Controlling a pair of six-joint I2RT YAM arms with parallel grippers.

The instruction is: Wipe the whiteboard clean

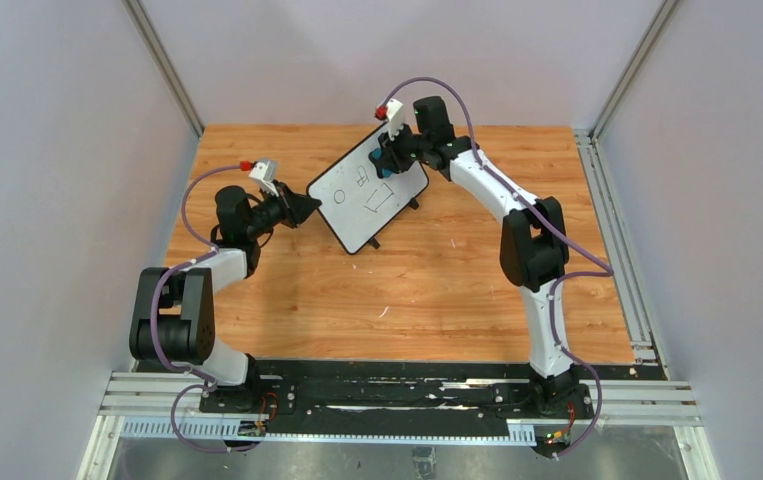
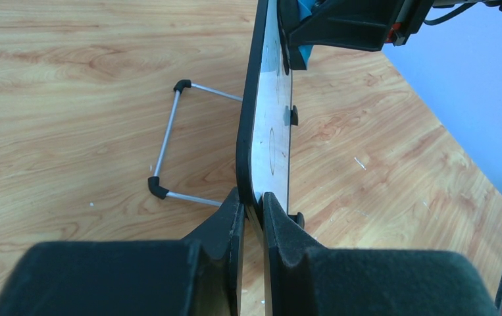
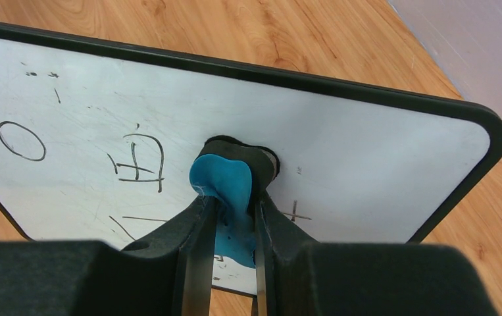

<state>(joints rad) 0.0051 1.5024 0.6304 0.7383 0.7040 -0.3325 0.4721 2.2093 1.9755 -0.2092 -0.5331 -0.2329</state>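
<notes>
The whiteboard [image 1: 367,190] stands tilted on its wire stand near the middle back of the table, with black shapes drawn on it. My left gripper [image 1: 302,208] is shut on the board's left corner; the left wrist view shows the board edge-on [image 2: 271,125] pinched between the fingers, midpoint [image 2: 253,205]. My right gripper [image 1: 389,155] is shut on the blue eraser [image 3: 225,187], whose dark felt end presses against the board face [image 3: 366,164]. A circle, a boxy shape and a cross show on the board in the right wrist view.
The wire stand [image 2: 169,141] with black rubber corners sticks out behind the board on the wooden table [image 1: 427,290]. Grey walls and metal rails enclose the table on both sides. Small white specks lie on the wood.
</notes>
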